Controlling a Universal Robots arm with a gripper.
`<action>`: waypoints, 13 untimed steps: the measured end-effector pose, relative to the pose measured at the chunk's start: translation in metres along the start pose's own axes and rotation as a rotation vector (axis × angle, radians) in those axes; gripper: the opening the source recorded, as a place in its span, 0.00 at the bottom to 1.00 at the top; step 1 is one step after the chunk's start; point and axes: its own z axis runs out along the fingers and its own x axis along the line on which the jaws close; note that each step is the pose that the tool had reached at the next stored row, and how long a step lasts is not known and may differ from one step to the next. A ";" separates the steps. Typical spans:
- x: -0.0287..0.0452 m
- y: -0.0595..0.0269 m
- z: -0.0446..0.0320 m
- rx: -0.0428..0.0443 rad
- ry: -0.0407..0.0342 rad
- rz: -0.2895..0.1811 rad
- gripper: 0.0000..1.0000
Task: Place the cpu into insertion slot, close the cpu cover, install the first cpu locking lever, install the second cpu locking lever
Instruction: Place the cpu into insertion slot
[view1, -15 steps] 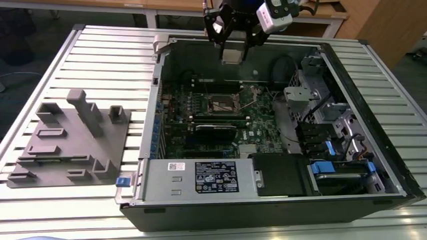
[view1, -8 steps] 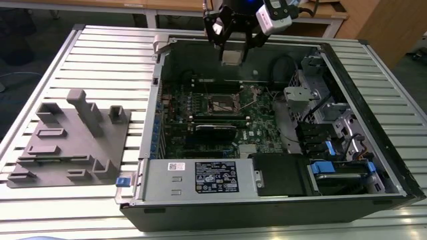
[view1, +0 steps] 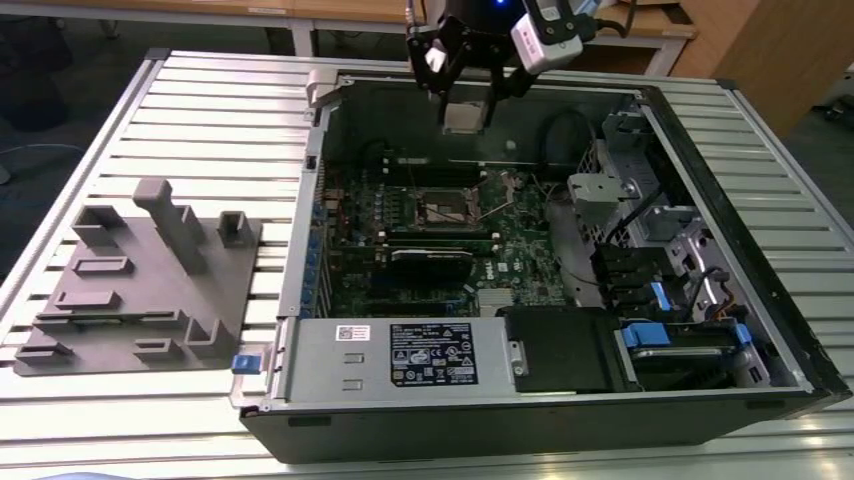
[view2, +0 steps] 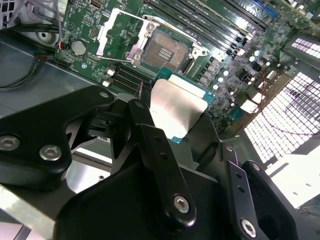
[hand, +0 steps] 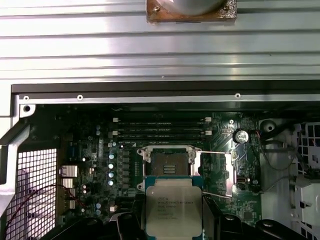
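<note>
My gripper (view1: 463, 108) hangs high over the motherboard in the open computer case, shut on the cpu (view1: 463, 118). In both wrist views the cpu (hand: 173, 205) (view2: 177, 107) sits flat between the black fingers (view2: 150, 135), its silvery top showing. The insertion slot (view1: 445, 208) lies well below on the green motherboard, its dark centre bare (hand: 167, 162) (view2: 165, 50). The cpu cover (hand: 218, 174) (view2: 122, 34) is swung open to one side of the slot. Thin wire levers run along the open cover's edges.
The case (view1: 747, 330) lies on a slatted metal table (view1: 214, 110). A grey fixture block (view1: 134, 280) stands at the exterior view's left. A power supply (view1: 400, 355), black drive bays (view1: 654, 280) and cables crowd the case's near and right parts. Long black memory slots (hand: 160, 127) lie beside the socket.
</note>
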 end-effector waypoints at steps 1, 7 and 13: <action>0.0000 -0.0001 0.0009 0.0001 0.0000 0.000 0.54; -0.0001 -0.0004 0.0044 0.0005 0.0002 0.000 0.54; -0.0001 -0.0006 0.0078 0.0002 0.0001 0.000 0.54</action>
